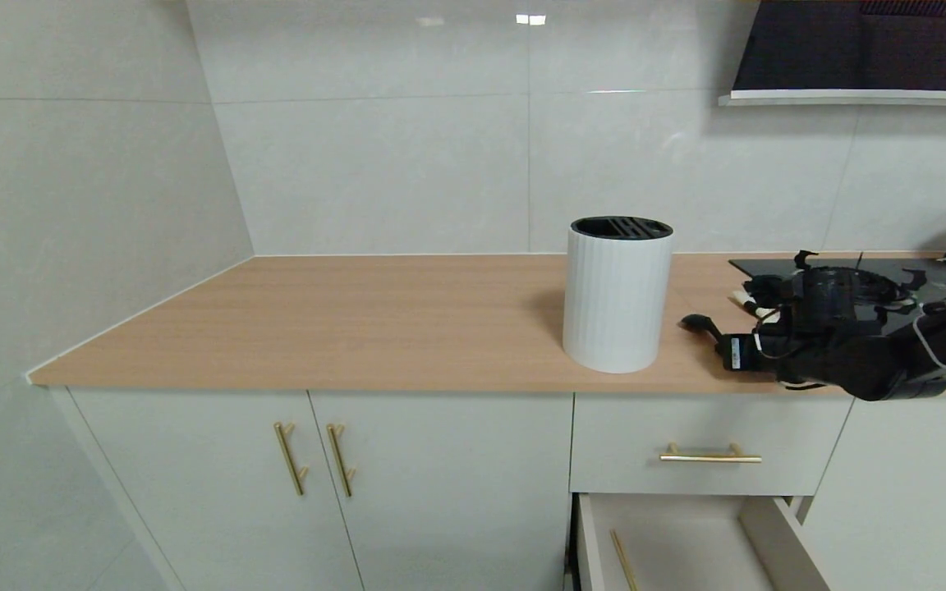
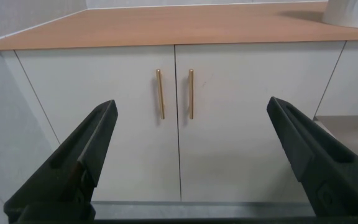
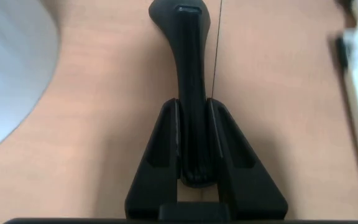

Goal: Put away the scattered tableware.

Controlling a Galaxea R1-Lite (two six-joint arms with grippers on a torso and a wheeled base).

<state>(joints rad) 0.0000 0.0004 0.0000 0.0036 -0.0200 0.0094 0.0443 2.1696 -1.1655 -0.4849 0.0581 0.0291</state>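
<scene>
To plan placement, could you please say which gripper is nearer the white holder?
Right. The right gripper is beside the white holder, gripping a black utensil; the left gripper faces cabinet doors below.

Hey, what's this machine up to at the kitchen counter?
The robot is tidying up tableware. Its right gripper is shut on the handle of a black utensil, low at the wooden countertop, just beside a white slotted holder. The left gripper is open and holds nothing, down in front of the cabinet doors. A drawer below the counter stands open.
</scene>
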